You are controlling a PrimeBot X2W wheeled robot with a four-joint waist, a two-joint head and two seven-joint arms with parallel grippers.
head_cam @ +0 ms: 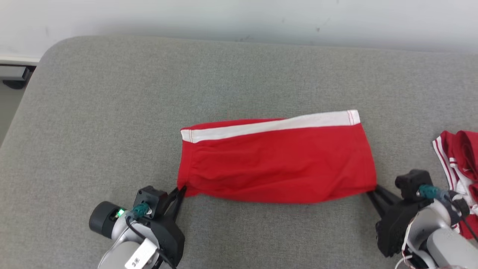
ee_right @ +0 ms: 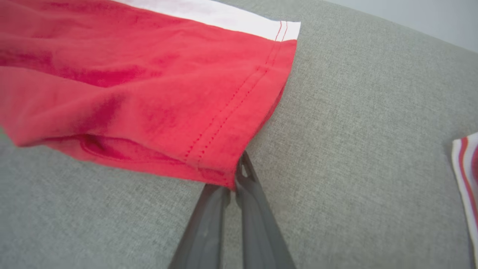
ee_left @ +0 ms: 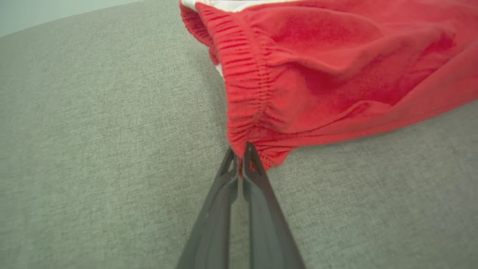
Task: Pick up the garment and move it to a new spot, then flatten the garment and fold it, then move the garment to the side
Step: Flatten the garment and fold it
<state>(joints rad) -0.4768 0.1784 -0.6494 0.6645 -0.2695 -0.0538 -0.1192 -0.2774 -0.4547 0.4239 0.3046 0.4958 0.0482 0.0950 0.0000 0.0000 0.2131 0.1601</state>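
- Grey woven upholstery (head_cam: 112, 112) is seen filling the work area, backed by a pale wall (head_cam: 239, 18); the red shorts (head_cam: 276, 164) are laid across its middle, white side stripe (head_cam: 269, 125) along the far edge
- The left gripper (head_cam: 180, 191) is closed on the near corner of the elastic waistband (ee_left: 246, 93), with very little cloth caught between the fingertips
- The right gripper (head_cam: 370, 192) is pinched shut on the near corner of the stitched hem (ee_right: 231, 112); one finger is hidden under the fabric there
- A corner could be lost if the shorts are lifted or swung quickly, since both holds are shallow
- Only the top layer may be held at either corner, judging by the loose fold near the hem; the lower layer would then sag and the fold would be spoiled
- Uneven raising or spreading of the two arms could skew the cloth or overstretch the gathered waistband
- A second red-and-white garment (head_cam: 457, 157) is lying near the right arm, and it could be dragged or snagged if the arm is swung that way
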